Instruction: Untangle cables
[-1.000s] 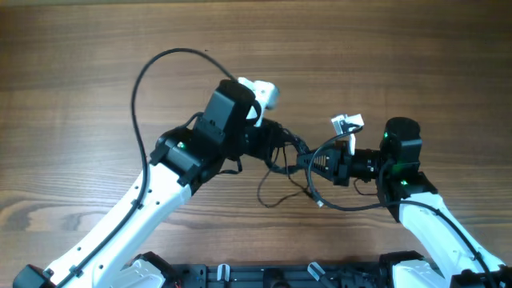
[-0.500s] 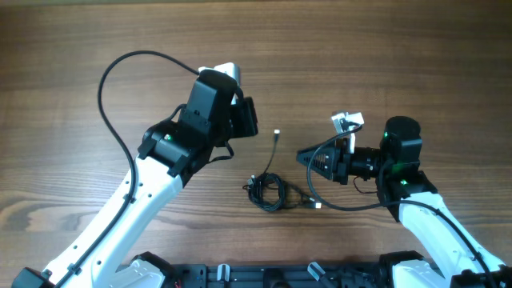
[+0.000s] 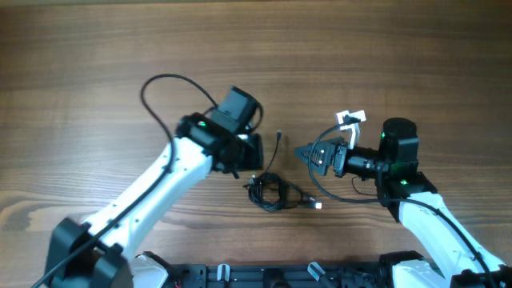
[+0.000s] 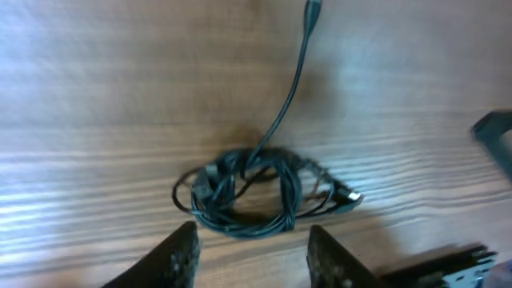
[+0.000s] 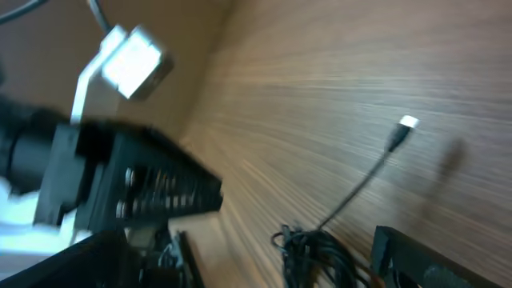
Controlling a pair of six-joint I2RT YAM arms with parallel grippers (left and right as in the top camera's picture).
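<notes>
The cables (image 3: 272, 192) lie on the wooden table as a small knotted bundle of thin black cords. One loose cord runs up from it to a small plug (image 3: 278, 136), and another plug end (image 3: 318, 206) sticks out at its right. My left gripper (image 3: 254, 156) hovers just above and left of the bundle, open. In the left wrist view the bundle (image 4: 248, 192) lies just ahead of the gripper (image 4: 254, 260), nothing between the fingers (image 4: 180, 256). My right gripper (image 3: 306, 154) is to the upper right, open and empty. The right wrist view shows the bundle (image 5: 320, 252) and plug (image 5: 408, 122).
Thicker black arm cables (image 3: 336, 198) loop over the table behind the left arm (image 3: 160, 88) and beneath the right gripper. A white clip (image 3: 350, 120) sits on the right arm. A black rail (image 3: 280, 276) runs along the table's front edge.
Both grippers held the cables stretched between them a second ago; both have let go and opened. The bundle dropped onto the table, and the left arm swung back down beside it.
</notes>
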